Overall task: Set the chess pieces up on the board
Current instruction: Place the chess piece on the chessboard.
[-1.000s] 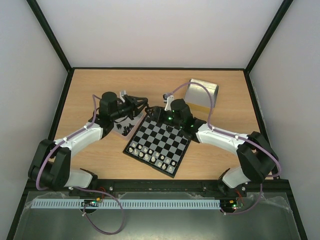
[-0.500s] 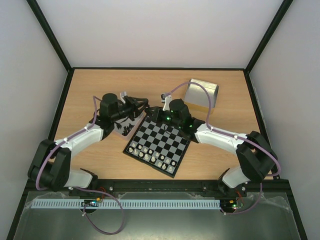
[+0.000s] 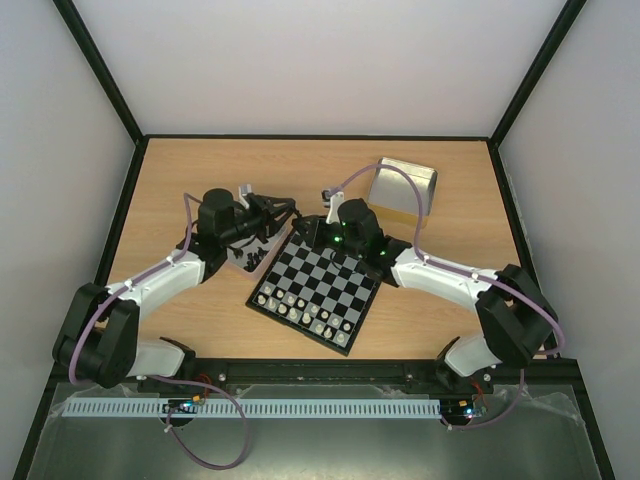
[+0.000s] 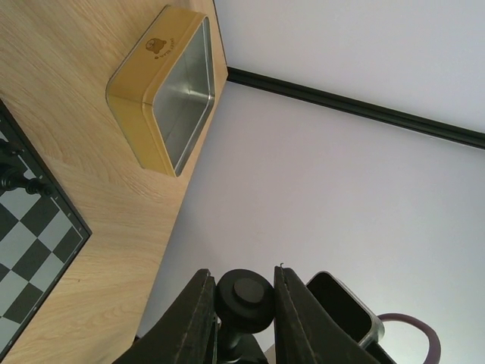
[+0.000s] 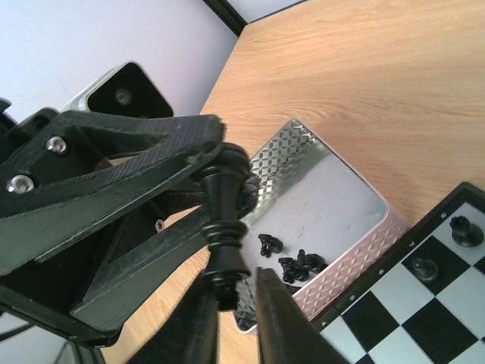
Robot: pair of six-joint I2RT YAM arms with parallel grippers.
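Chess piece now between right fingers

left claw: pinched on chess piece base | right claw: at its head | claws tip-to-tip

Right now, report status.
Left gripper shut on a black chess piece. Right gripper at its head. Board: few black pieces placed. Nothing blocking.

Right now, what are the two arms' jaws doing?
Left jaws: closed on a black chess piece, at its base.
Right jaws: at the same piece's head.
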